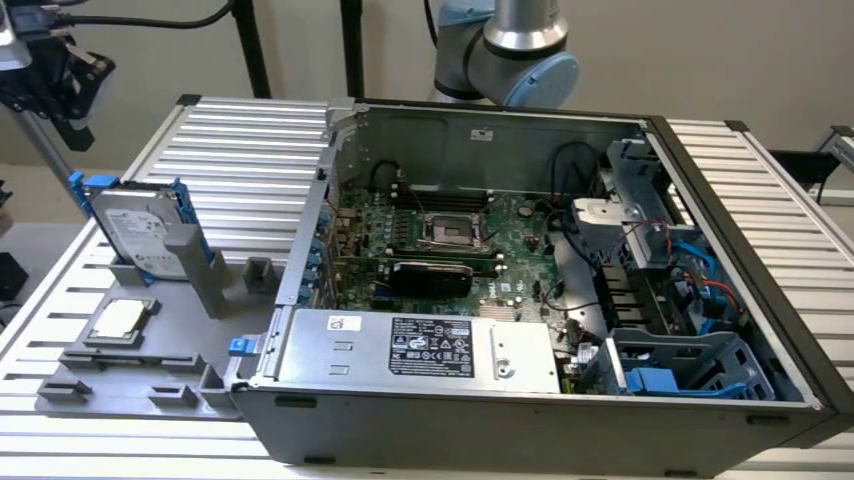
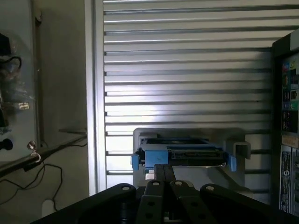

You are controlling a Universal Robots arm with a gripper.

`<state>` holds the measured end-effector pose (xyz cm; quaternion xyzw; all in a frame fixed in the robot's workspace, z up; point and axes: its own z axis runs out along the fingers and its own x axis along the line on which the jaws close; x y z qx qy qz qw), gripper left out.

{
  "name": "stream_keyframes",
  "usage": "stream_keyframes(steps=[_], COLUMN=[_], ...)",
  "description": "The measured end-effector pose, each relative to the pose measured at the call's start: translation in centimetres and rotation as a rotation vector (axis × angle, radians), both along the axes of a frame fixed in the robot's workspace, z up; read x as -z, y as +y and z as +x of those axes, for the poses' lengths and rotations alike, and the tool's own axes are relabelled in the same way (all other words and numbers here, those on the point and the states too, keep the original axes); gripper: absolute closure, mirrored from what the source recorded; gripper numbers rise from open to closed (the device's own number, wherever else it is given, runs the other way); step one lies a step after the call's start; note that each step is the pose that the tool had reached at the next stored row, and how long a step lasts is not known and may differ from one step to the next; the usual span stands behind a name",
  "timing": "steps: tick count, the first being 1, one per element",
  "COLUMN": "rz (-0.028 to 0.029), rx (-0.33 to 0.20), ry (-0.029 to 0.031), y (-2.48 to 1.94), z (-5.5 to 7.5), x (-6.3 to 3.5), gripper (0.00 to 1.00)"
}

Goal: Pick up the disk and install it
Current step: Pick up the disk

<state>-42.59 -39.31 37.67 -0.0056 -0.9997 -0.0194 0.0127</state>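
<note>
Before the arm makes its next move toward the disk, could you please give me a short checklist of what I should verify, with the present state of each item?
1. Disk stands upright in its grey holder: ok.
2. Jaws open for a grasp: not ok; they are shut and hold nothing.
3. Jaws aimed at the disk: ok; in the wrist view it sits straight ahead, apart from them.
4. Small chip lies apart from the disk: ok.
5. Computer case open on top: ok.
6. Blue drive cage free for the disk: cannot tell; cables run close by.
</note>
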Motion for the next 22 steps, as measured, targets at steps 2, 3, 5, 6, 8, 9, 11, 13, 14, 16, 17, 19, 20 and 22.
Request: stream_keyframes(steps=[2, 3, 5, 6, 8, 9, 11, 13, 14, 16, 17, 19, 20, 22], rz=[0.0000, 0.0000, 0.0000, 0.0000, 0.0000, 0.0000, 0.0000, 0.0000, 0.0000, 0.0000, 0.0000, -0.0001, 0.0000, 0.0000], rx=[-0.036, -0.055, -0.092, -0.109, -0.145, -0.163, -0.199, -0.236, -0.254, -0.291, -0.310, -0.346, -0.364, -0.400], ry=[0.0000, 0.0000, 0.0000, 0.0000, 0.0000, 0.0000, 0.0000, 0.0000, 0.0000, 0.0001, 0.0001, 0.0001, 0.0000, 0.0000], y=[0.00, 0.00, 0.00, 0.00, 0.00, 0.00, 0.00, 0.00, 0.00, 0.00, 0.00, 0.00, 0.00, 0.00], z=[0.00, 0.00, 0.00, 0.00, 0.00, 0.00, 0.00, 0.00, 0.00, 0.00, 0.00, 0.00, 0.00, 0.00], x=[0.02, 0.02, 0.04, 0.04, 0.06, 0.08, 0.10, 0.14, 0.16, 0.19, 0.21, 0.26, 0.29, 0.33], gripper=[0.89, 0.89, 0.89, 0.89, 0.89, 0.89, 0.89, 0.89, 0.89, 0.89, 0.89, 0.89, 0.89, 0.89])
